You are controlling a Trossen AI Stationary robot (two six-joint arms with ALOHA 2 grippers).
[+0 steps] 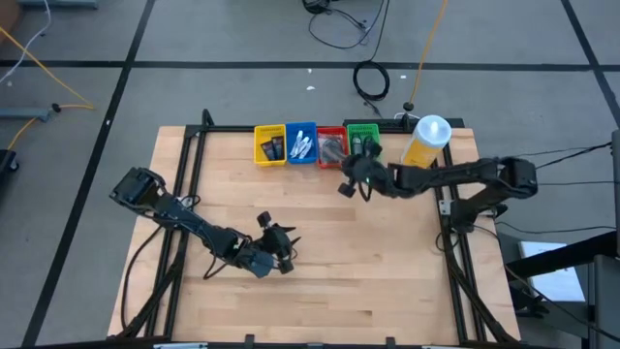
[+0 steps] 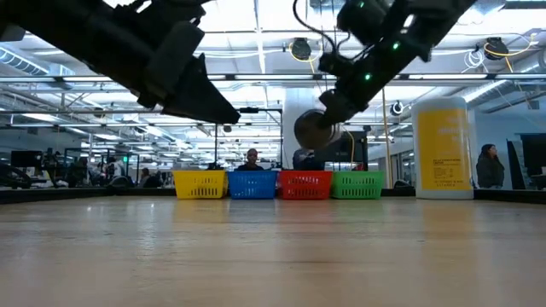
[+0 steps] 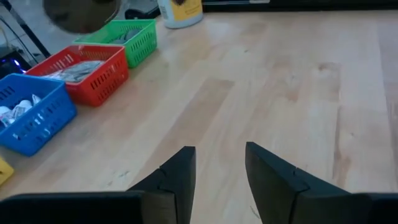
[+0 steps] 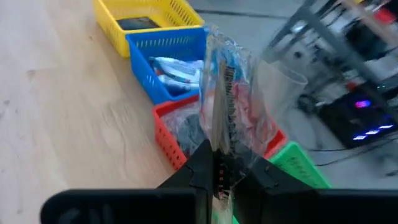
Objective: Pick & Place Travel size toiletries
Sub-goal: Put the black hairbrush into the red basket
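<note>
While the right gripper (image 4: 221,171) hangs above the desk (image 1: 387,262) just in front of the red tray (image 1: 331,145) and green tray (image 1: 363,136), its jaws are clamped on a clear-wrapped packet (image 4: 233,99), which stands up out of them, crinkled and see-through. From the low camera the same arm comes down from above and ends off the wood, in front of those two trays. Four small trays sit in a row at the far edge of the desk: the yellow tray (image 1: 269,144), then the blue tray (image 1: 301,143), then the red, then the green. Dark little bottles (image 1: 273,148) lie in the yellow one, pale tubes (image 4: 177,70) in the blue one, and silvery packets (image 3: 78,71) in the red one; what lies in the green one cannot be made out. A big yellow bottle (image 1: 427,142) with a white cap stands upright beside the green tray, at the right end of the row.

Nearer the front of the desk, well apart from the trays, the left gripper (image 3: 221,168) hovers over bare wood. Its jaws stand apart with nothing between them.

People show in the room beyond the desk.
</note>
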